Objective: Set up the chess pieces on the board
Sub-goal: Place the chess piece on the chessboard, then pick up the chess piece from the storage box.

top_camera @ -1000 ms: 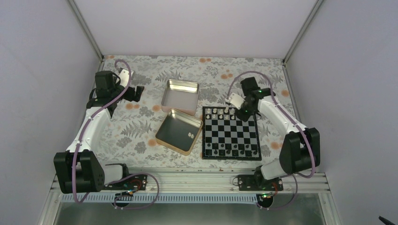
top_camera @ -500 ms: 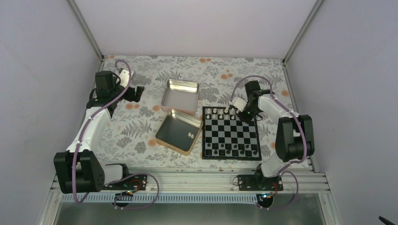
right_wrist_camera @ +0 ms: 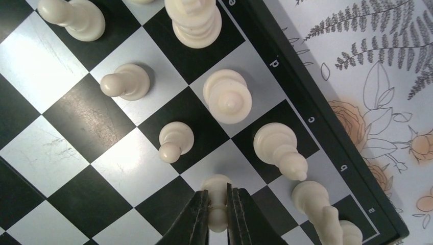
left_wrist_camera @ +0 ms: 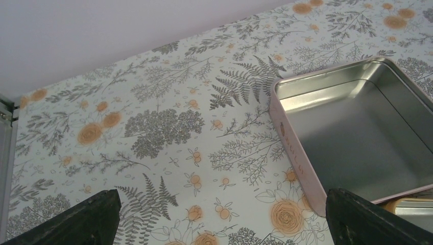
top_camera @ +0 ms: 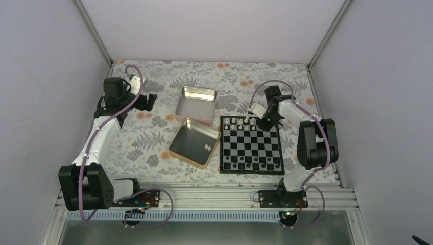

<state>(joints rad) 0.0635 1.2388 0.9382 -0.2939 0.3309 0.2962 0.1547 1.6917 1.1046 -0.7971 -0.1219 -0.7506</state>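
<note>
The board [top_camera: 253, 145] lies right of centre, with cream-white chess pieces [top_camera: 240, 122] along its far edge. My right gripper [top_camera: 263, 122] hangs over the board's far right corner. In the right wrist view, this gripper [right_wrist_camera: 218, 204] is shut on a white pawn [right_wrist_camera: 218, 193] standing on a silver square. Around it stand other white pieces: a pawn [right_wrist_camera: 175, 141], a bishop [right_wrist_camera: 280, 148] and a tall piece [right_wrist_camera: 194, 20]. My left gripper [top_camera: 151, 100] is open, far left, over the floral table with nothing between its fingers [left_wrist_camera: 76, 219].
Two shallow metal tins sit left of the board: the far one [top_camera: 196, 104] shows nothing inside, and the near one [top_camera: 191, 145] holds two white pieces [top_camera: 207, 147]. Dark pieces [top_camera: 250, 164] line the board's near rows. The pink tin's wall [left_wrist_camera: 293, 148] is well clear of my left gripper.
The right arm's elbow has swung in toward the board while its gripper stayed over the far right squares. The left arm has not moved.
</note>
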